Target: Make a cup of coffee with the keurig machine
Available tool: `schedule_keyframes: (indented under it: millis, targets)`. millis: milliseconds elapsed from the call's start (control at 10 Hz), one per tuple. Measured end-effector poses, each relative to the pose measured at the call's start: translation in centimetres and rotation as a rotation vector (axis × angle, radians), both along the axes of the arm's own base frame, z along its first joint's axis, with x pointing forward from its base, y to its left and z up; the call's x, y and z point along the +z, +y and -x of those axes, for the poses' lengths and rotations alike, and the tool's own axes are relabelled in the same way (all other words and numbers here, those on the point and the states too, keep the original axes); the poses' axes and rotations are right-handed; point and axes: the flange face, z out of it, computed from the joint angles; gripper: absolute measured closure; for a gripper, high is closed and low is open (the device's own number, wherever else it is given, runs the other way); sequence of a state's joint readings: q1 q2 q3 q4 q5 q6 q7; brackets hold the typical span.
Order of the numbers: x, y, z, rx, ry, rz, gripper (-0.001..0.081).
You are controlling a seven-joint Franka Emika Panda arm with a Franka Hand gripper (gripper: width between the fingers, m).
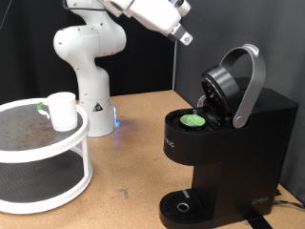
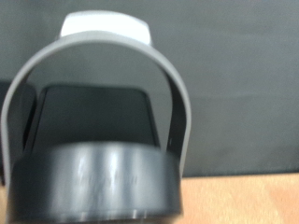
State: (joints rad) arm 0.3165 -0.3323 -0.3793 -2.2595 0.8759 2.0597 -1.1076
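Observation:
The keurig machine (image 1: 238,143) stands at the exterior view's right, black and boxy. Its lid is raised, with the grey arched handle (image 1: 250,81) tipped up and back. A pod with a green top (image 1: 194,120) sits in the open chamber. The white cup (image 1: 63,110) stands on the top of a round two-tier stand at the exterior view's left. My gripper (image 1: 183,38) hangs in the air above and to the left of the raised lid, touching nothing. The wrist view shows the handle (image 2: 93,51) and the black lid (image 2: 93,187) close up, but no fingers.
The white round stand (image 1: 48,143) with a dark mesh top fills the exterior view's lower left. The white arm base (image 1: 91,67) stands behind it with a blue light. The machine's round drip tray (image 1: 181,205) is bare. A black curtain hangs behind the wooden table.

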Motion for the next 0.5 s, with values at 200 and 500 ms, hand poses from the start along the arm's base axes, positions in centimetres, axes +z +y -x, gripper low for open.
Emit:
schedule_keyframes:
  millis: [200, 500]
  targets:
    - [0.7, 1.9, -0.1, 0.019, 0.004, -0.028, -0.0001]
    - [1.9, 6.2, -0.8, 0.051, 0.022, -0.012, -0.0001]
